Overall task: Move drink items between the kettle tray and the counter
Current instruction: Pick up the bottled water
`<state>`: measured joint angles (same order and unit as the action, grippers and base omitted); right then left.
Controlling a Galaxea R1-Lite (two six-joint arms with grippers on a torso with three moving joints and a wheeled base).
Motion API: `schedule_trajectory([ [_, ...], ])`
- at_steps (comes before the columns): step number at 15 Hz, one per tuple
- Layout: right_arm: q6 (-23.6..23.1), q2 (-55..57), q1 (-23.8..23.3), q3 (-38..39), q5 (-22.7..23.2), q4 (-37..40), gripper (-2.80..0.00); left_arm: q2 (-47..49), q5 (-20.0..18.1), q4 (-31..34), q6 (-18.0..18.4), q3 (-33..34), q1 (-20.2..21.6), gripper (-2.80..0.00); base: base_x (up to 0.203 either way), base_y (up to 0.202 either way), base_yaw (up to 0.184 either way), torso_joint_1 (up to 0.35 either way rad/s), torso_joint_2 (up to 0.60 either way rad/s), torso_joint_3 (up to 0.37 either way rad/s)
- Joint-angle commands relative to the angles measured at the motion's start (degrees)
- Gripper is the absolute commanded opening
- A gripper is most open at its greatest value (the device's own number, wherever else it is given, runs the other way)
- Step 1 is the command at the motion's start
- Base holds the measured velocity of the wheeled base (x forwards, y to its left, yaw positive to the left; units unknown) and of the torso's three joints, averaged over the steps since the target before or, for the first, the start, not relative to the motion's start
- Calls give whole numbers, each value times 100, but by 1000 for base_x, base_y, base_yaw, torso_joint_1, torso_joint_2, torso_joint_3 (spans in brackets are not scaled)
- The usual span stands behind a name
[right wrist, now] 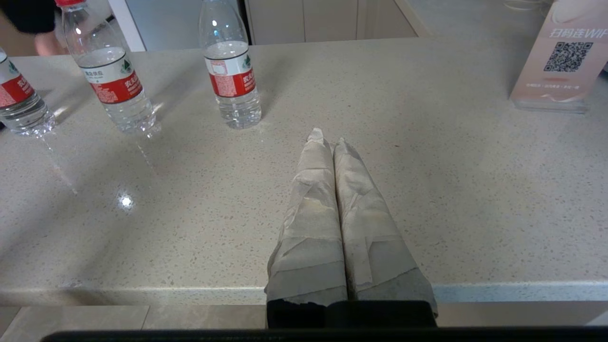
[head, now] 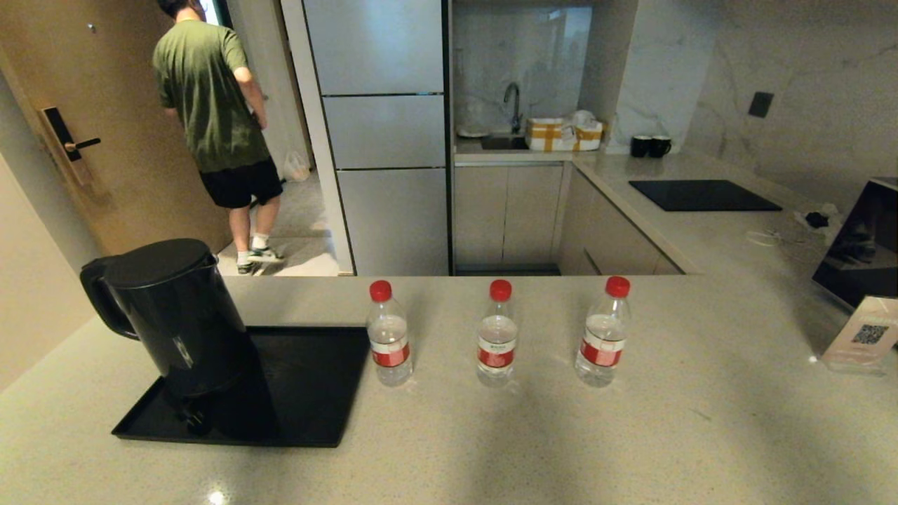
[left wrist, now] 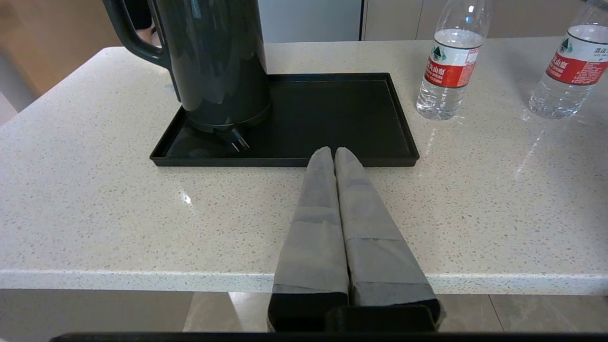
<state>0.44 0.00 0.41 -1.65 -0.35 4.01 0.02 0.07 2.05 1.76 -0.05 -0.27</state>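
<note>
Three clear water bottles with red caps stand in a row on the beige speckled counter point(head: 631, 435): the left bottle point(head: 389, 337), the middle bottle point(head: 497, 337), the right bottle point(head: 602, 335). The left one stands just right of the black kettle tray point(head: 309, 393), which holds only the black kettle point(head: 175, 315) at its left end. Neither arm shows in the head view. My left gripper point(left wrist: 334, 153) is shut and empty, at the counter's near edge, pointing at the tray point(left wrist: 342, 114). My right gripper point(right wrist: 328, 140) is shut and empty, short of the right bottle point(right wrist: 232, 76).
A QR-code sign point(head: 861, 340) stands at the counter's right edge beside a dark screen point(head: 859, 245). Farther back are a flush black cooktop point(head: 701, 195), two black mugs point(head: 650, 146) and a sink. A person point(head: 214, 119) stands by the door at the back left.
</note>
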Motion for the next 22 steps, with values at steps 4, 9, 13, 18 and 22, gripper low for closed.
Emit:
schedule_trajectory([
  [4,0,18,-1,-2,0,12,-280,-3,1,-3,0,-3,0,-280,0,0,0,0,0,0],
  [9,-9,18,2,-2,0,21,-280,-11,1,-3,0,5,0,-280,0,0,0,0,0,0],
  [13,-26,18,0,-11,9,38,-280,-2,1,-2,0,5,0,-280,0,0,0,0,0,0],
  [18,-26,9,2,-11,14,38,-280,-10,1,-3,0,-3,0,-280,0,0,0,0,0,0],
  [22,-88,18,2,-70,18,194,-280,-8,1,0,-3,5,1,-280,0,0,0,0,0,0],
])
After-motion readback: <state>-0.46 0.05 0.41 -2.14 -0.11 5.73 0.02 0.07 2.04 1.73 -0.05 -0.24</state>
